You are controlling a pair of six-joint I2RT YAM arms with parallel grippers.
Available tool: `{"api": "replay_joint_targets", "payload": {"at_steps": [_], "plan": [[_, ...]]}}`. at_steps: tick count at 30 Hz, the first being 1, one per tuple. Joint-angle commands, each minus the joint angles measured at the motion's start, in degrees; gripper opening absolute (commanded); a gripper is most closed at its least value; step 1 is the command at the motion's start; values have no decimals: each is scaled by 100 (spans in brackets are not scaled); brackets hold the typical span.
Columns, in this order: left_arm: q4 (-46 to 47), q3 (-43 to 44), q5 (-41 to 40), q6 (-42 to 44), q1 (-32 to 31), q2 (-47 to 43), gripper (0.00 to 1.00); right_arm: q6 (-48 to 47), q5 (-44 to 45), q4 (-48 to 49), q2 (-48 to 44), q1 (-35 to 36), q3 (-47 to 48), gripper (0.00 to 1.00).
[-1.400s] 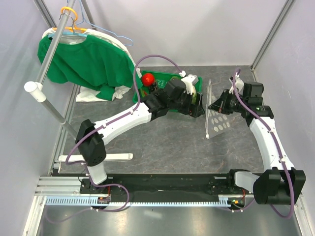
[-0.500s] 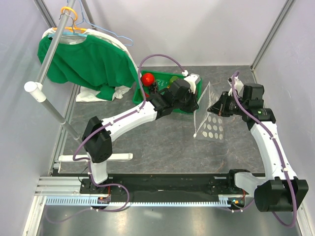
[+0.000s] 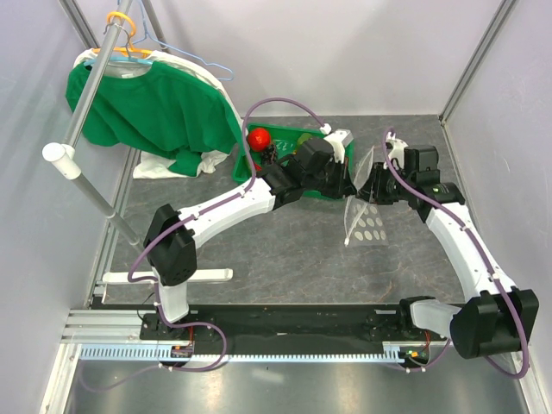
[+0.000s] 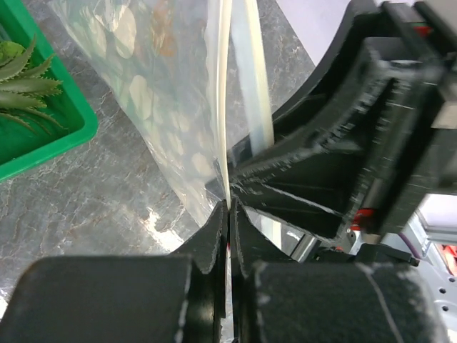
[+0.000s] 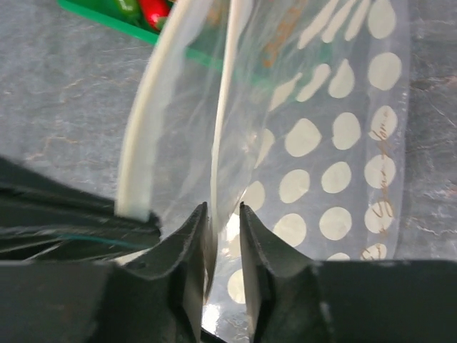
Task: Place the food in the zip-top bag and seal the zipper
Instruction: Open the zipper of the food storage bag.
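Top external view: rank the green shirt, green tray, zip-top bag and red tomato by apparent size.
Largest first: green shirt, green tray, zip-top bag, red tomato. The bag hangs partly edge-on, so tray-versus-bag is unsure.

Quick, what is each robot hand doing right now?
Left hand: closed, pinching one lip of the zip-top bag.
Right hand: slightly open, closing around the bag's other lip.

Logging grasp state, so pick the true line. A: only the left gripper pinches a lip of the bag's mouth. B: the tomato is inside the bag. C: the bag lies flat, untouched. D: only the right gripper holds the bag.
A: the wrist views show the left gripper shut on one mouth strip of the zip-top bag and the right gripper still slightly open around the other; the tomato sits in the green tray.
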Motion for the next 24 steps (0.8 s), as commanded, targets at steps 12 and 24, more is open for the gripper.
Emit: {"api": "replay_joint_targets", "payload": {"at_steps": [12, 24], "plan": [[-420, -214, -883, -86, 416, -443, 2, -863, 1068, -1089, -215, 35, 816, 21], [-464, -777, -576, -323, 751, -285, 2, -1497, 1710, -1855, -400, -8, 1213, 0]]}}
